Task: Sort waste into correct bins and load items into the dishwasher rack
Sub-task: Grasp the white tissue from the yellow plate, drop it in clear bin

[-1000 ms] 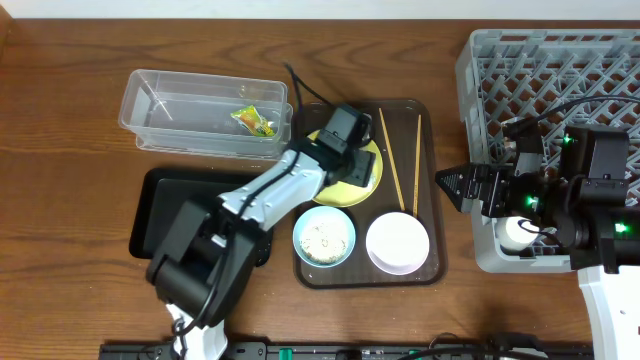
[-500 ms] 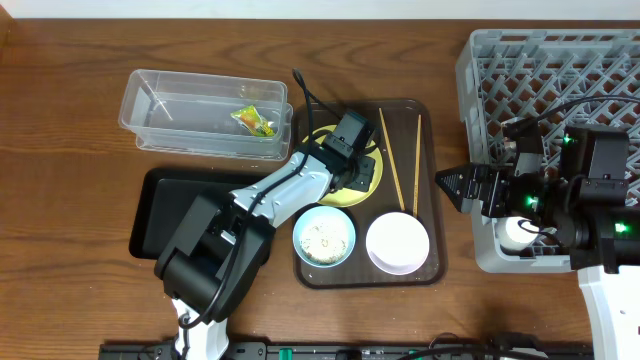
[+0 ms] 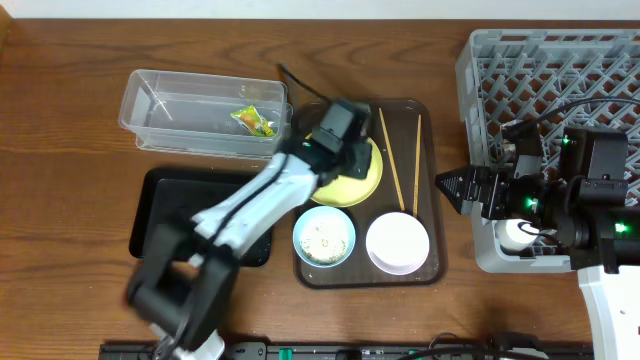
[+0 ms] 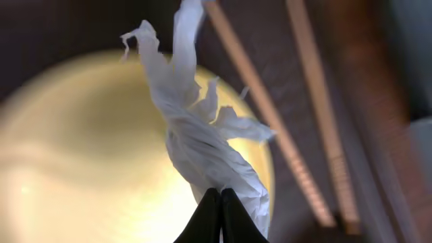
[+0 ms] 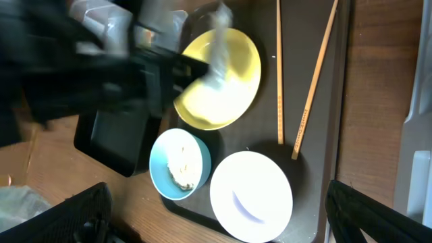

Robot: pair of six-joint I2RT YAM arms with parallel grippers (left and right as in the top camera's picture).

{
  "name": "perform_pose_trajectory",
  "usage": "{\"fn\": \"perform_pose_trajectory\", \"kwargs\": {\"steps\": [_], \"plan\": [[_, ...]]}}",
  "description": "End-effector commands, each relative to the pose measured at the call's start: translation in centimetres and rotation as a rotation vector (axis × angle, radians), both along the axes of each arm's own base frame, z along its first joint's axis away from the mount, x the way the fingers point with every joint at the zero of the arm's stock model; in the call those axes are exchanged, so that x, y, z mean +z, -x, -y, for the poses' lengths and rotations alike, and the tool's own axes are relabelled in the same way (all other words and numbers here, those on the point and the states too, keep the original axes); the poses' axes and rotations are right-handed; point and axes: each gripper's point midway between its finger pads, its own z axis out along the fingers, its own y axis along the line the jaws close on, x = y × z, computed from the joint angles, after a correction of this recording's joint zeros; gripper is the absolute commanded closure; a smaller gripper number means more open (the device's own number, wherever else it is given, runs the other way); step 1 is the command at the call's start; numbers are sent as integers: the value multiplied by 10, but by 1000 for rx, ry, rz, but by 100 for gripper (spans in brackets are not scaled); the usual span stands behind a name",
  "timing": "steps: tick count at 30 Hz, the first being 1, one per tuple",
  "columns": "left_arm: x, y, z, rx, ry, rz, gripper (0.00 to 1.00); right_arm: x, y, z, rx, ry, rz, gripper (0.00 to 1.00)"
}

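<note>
Sorting barely begun: the grey dishwasher rack (image 3: 560, 80), right, already holds a white cup. The brown serving tray (image 3: 430, 150), centre, carries the yellow plate (image 3: 368, 180), white bowl (image 3: 398, 242), light blue bowl (image 3: 298, 240) with rice crumbs (image 3: 322, 238), and two chopsticks (image 3: 390, 165). The clear tub (image 3: 180, 100), far left, already holds the snack wrapper (image 3: 255, 121); nothing shows in the black tray (image 3: 160, 215). The left gripper (image 4: 221, 196), fingertips pressed together, pinches a crumpled white tissue (image 4: 196, 135) above the plate. The right gripper (image 3: 447, 187) waits beside the rack, spread wide. In half a second the left arm has lifted off the plate, blurred; the right has not moved.
</note>
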Motion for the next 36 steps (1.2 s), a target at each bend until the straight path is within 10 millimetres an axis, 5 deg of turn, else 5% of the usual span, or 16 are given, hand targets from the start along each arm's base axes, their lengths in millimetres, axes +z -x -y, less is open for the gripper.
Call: {"fn": "perform_pose_trajectory", "kwargs": {"steps": [1,6,11,17,20,21,22,24,30,36], "plan": [[36,-5,-11,41,19,61,94,3,1,-4,9,-6,1,2],[53,-11,-46,128,-70,120,94,3,2,-4,9,-6,-5,2],[82,-29,-106,283,-99,178,94,2,3,-4,9,-6,-8,1],[51,-52,-179,455,-161,100,94,2,3,-4,9,-6,-11,1],[44,-60,-196,487,-137,80,88,1,5,-4,9,-6,-19,1],[44,-61,-199,490,-122,77,61,1,5,-4,9,-6,-19,1],[46,-62,-199,486,-114,79,45,1,5,-4,9,-6,-18,1],[54,-60,-196,440,-112,96,30,1,4,-4,9,-6,-17,1],[88,-30,-172,362,-69,110,24,-1,3,0,-7,18,-18,1],[98,50,-113,161,10,-59,32,-3,1,4,-22,41,-15,1]]}}
